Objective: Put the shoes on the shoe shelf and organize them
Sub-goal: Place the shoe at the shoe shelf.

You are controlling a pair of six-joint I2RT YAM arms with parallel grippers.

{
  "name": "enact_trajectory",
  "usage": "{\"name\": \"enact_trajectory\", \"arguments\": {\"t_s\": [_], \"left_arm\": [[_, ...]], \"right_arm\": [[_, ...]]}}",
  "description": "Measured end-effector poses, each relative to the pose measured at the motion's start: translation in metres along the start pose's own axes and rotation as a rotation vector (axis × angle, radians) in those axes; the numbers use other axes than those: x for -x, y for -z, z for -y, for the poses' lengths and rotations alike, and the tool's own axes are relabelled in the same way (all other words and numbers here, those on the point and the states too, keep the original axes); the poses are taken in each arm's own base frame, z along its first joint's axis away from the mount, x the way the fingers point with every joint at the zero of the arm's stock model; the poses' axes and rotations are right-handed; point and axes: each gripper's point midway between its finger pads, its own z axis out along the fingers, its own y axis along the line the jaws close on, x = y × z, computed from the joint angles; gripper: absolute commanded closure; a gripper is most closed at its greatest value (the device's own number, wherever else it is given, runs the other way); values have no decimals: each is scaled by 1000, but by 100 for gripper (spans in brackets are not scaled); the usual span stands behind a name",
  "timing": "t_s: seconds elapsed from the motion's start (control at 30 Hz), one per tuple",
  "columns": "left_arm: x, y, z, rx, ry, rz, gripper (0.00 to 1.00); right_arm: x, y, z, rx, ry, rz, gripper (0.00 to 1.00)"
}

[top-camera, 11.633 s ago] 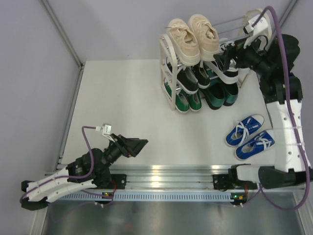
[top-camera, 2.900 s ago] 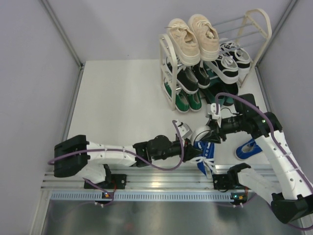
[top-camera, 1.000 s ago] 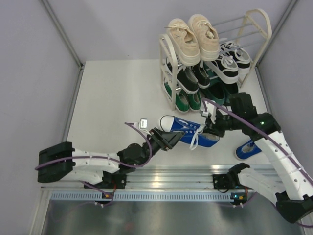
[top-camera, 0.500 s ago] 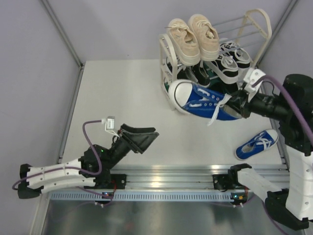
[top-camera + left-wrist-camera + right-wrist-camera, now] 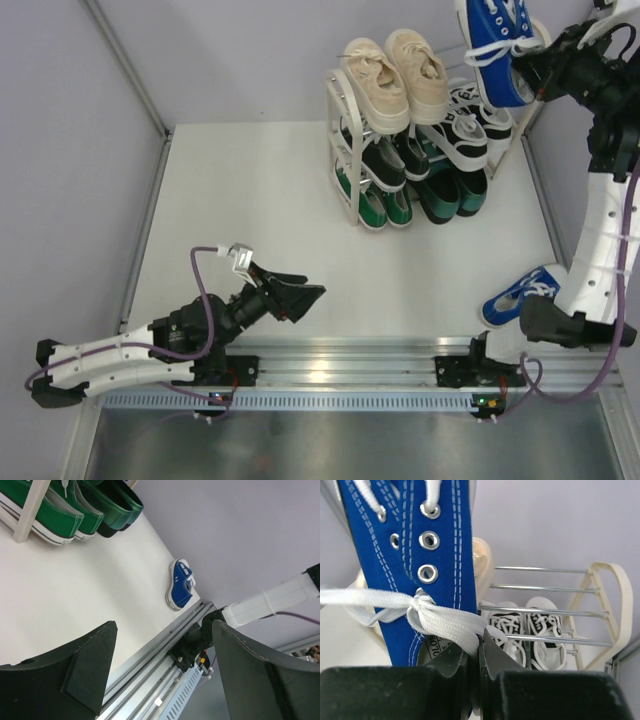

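Note:
My right gripper (image 5: 533, 72) is shut on a blue white-laced sneaker (image 5: 497, 45), which hangs high over the right end of the shoe shelf (image 5: 345, 125). In the right wrist view the sneaker (image 5: 435, 540) hangs toe up. The gripper (image 5: 479, 652) pinches its rim by the lace bow, above the shelf's silver rods (image 5: 545, 612). The other blue sneaker (image 5: 515, 295) lies on the table at the right; the left wrist view shows it too (image 5: 180, 585). My left gripper (image 5: 308, 295) is open and empty near the front left, its view looking out between the spread fingers (image 5: 80, 675).
Cream sneakers (image 5: 395, 70) fill the top tier's left half. Striped black-and-white sneakers (image 5: 470, 125) sit a tier lower on the right. Black sneakers (image 5: 385, 160), green sneakers (image 5: 372, 205) and dark green loafers (image 5: 450, 190) occupy the lower levels. The arms' rail (image 5: 340, 365) runs along the near edge.
The right arm has swung the blue sneaker from in front of the shelf up above its top right end. The left arm has barely shifted, and its jaws have closed a little.

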Motion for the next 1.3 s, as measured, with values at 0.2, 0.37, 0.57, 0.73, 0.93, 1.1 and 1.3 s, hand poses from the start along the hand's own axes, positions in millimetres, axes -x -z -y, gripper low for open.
{"name": "enact_trajectory", "arguments": {"t_s": [0.2, 0.37, 0.57, 0.73, 0.93, 1.1, 1.3], "left_arm": [[-1, 6, -5, 11, -15, -13, 18], [3, 9, -3, -1, 9, -2, 18], [1, 9, -3, -2, 23, -8, 18], [1, 10, -2, -2, 29, -8, 18], [1, 10, -2, 0, 37, -9, 18], [0, 10, -2, -2, 46, -12, 18], [0, 10, -2, -2, 53, -12, 18]], "right_arm": [[-38, -41, 55, -108, -105, -73, 100], [-61, -60, 70, -131, -97, -123, 100], [-71, -69, 76, -147, -85, -146, 100], [-79, -74, 83, -162, -78, -162, 99], [-91, -85, 85, -159, -66, -189, 97], [-95, -91, 81, -153, -58, -199, 95], [-95, -91, 83, -166, -56, -201, 92]]}}
